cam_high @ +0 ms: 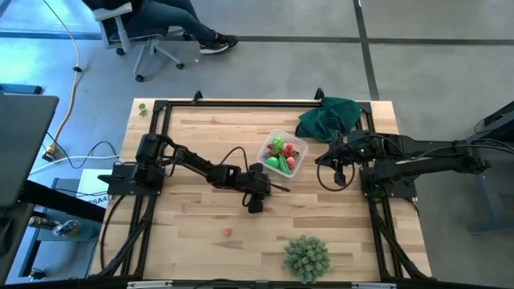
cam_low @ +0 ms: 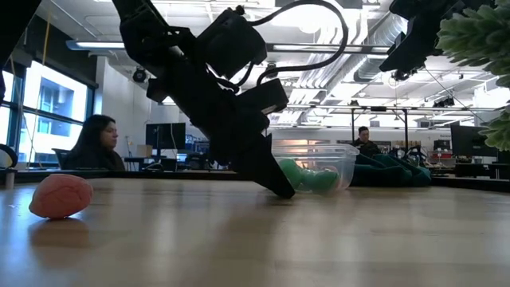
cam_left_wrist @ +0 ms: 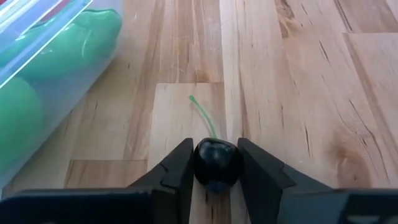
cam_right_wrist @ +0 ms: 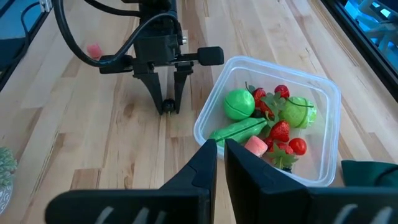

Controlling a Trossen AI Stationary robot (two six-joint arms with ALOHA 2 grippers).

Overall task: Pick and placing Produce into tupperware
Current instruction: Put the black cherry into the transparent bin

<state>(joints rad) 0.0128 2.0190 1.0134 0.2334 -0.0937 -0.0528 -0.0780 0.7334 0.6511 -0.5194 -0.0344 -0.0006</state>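
Left gripper (cam_left_wrist: 216, 168) angled down, fingers nearly together; right gripper (cam_right_wrist: 221, 155) closed.

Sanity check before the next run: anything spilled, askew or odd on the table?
Nothing spilled or damaged. The tupperware sits upright with produce inside. One pink piece lies alone on the wood, not yet packed. The left gripper is shut on a dark cherry at table level.

- The tupperware (cam_high: 283, 154) is set mid-worktop (cam_high: 201, 152), with produce (cam_right_wrist: 268, 121) inside.
- A berry (cam_left_wrist: 217, 163) is pinched by the left pincer (cam_left_wrist: 216, 174), beside the tupperware.
- The right pincer (cam_right_wrist: 221, 155) is held near it.
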